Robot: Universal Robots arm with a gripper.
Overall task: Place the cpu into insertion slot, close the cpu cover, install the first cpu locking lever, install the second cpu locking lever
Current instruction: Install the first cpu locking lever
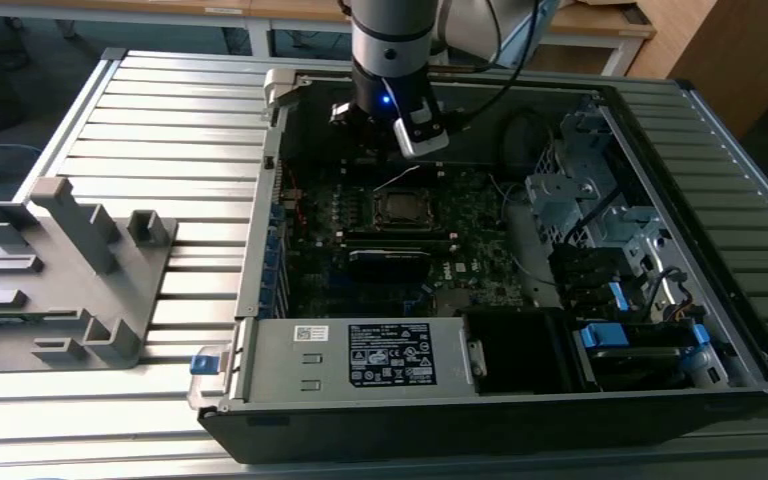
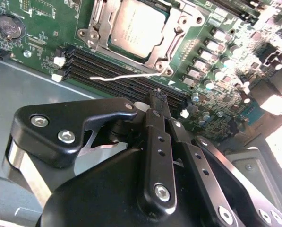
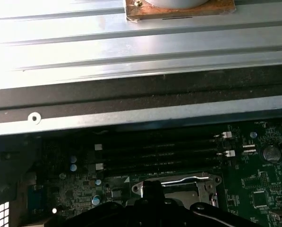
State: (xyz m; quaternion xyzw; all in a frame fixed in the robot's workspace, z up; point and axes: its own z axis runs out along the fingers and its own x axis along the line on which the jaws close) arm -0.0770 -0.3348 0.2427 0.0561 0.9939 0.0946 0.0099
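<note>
while the gripper (image 2: 157, 97) hangs over the memory slots (image 2: 107, 64) with its fingers pressed together on nothing, a thin wire locking lever (image 2: 126, 75) juts free just beyond; farther on, the cpu (image 2: 136, 26) sits in its socket, the cpu cover (image 2: 176, 35) lowered around it.

We can read "DELL" on the green motherboard. In the exterior view a white label (image 1: 391, 354) with tiny print sits on the grey power supply box (image 1: 291, 365). Faint markings on the cpu (image 2: 137, 23) are illegible.
</note>
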